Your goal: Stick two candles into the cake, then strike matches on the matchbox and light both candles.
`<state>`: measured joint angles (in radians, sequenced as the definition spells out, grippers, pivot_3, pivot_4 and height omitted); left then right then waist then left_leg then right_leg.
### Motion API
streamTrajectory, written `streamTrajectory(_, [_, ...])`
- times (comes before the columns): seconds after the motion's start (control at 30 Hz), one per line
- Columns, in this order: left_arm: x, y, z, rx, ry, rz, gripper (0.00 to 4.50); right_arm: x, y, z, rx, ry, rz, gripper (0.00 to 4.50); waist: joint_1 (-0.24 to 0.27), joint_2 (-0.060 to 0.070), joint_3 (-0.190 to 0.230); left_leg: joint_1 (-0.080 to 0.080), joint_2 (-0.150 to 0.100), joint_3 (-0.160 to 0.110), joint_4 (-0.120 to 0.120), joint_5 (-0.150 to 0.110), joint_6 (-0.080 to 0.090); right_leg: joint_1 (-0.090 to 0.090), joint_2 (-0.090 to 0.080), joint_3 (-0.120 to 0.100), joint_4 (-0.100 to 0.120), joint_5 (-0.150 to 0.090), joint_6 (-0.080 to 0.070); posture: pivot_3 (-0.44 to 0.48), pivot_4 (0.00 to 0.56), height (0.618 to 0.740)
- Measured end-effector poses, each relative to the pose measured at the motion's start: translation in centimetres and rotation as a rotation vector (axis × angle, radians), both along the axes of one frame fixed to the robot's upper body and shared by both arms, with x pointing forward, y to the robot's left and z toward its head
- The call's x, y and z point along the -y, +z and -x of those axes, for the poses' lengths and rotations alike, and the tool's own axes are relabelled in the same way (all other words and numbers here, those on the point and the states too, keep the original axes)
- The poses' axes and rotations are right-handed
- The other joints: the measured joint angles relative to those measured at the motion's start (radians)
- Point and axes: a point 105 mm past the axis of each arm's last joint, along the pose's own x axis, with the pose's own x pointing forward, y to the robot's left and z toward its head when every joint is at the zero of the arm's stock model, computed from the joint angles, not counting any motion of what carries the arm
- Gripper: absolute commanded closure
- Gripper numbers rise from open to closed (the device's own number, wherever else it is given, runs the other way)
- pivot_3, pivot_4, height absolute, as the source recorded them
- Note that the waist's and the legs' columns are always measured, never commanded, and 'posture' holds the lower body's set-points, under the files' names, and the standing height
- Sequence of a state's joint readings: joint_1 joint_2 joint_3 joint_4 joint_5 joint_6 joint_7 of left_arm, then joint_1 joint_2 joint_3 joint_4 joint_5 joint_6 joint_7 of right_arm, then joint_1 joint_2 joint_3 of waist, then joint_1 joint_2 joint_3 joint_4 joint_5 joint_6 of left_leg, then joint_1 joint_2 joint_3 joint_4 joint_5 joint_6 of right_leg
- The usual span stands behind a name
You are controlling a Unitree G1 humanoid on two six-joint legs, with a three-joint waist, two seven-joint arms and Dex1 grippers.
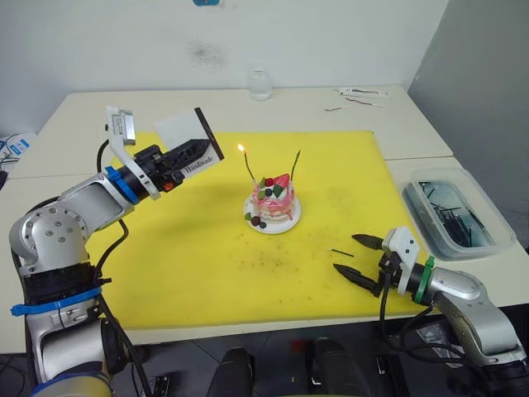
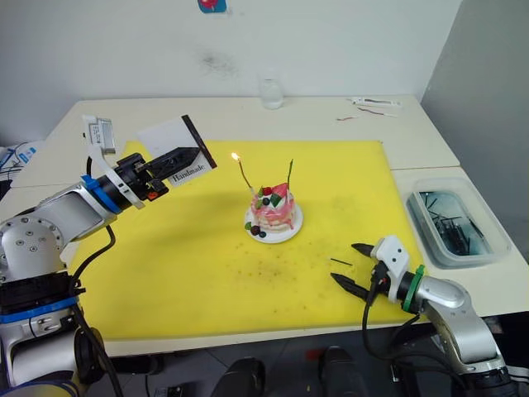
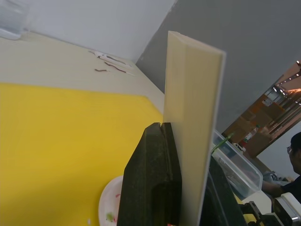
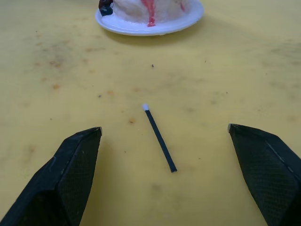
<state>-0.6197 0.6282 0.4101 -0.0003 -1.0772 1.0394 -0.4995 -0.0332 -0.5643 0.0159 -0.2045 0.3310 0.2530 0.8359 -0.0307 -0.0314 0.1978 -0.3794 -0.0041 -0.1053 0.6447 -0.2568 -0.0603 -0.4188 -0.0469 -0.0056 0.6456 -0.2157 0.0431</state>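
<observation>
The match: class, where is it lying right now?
The match lies flat on the yellow mat, on the robot's right, between the open fingers of the right tool and short of the cake.

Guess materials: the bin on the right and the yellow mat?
Bin: looks like clear moulded plastic, glossy; the dark sticks inside show through its walls. Yellow mat: matte, flat, no glare, speckled with small marks; could be rubber, foam or card, can't tell.

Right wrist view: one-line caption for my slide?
Open right tool straddles a dark match on the yellow mat, cake plate beyond.
</observation>
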Motion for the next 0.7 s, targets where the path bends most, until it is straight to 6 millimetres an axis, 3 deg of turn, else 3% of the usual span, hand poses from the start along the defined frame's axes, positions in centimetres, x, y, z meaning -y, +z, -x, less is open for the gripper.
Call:
streamTrajectory(0.07, [0.2, -0.1, 0.0, -0.001, -0.014, -0.001, 4.5, -0.3, 0.5, -0.5, 0.024, 0.019, 0.0, 0.58, 0.0, 0.0, 0.0, 0.0, 0.0, 0.0, 0.0, 0.0, 0.0, 0.0, 0.001, 0.0, 0.0, 0.0, 0.0, 0.0, 0.15, 0.74])
streamTrajectory(0.2, [0.3, -0.1, 0.1, -0.001, -0.027, 0.001, 4.5, -0.7, 0.6, -0.9, 0.043, 0.069, 0.009, 2.0, 0.001, 0.0, 0.0, 0.0, 0.0, -0.001, 0.0, 0.0, 0.0, 0.0, 0.0, 0.0, -0.001, 0.0, 0.0, 0.0, 0.15, 0.74])
streamTrajectory(0.47, [0.0, -0.2, 0.3, 0.001, -0.038, -0.008, 4.5, -1.2, -0.4, -0.3, 0.018, 0.166, 0.052, 2.0, 0.001, 0.0, 0.0, 0.0, 0.0, -0.001, 0.0, 0.0, 0.0, 0.0, 0.0, 0.0, -0.001, 0.0, 0.0, 0.0, 0.15, 0.74])
streamTrajectory(0.7, [-0.3, -0.9, 0.5, -0.016, -0.028, -0.007, 4.5, -1.1, -0.6, -1.0, 0.016, 0.152, 0.036, 2.0, 0.001, 0.0, 0.0, 0.003, 0.0, -0.001, 0.0, 0.0, 0.0, 0.004, 0.0, 0.0, -0.001, 0.0, 0.0, 0.0, 0.15, 0.74])
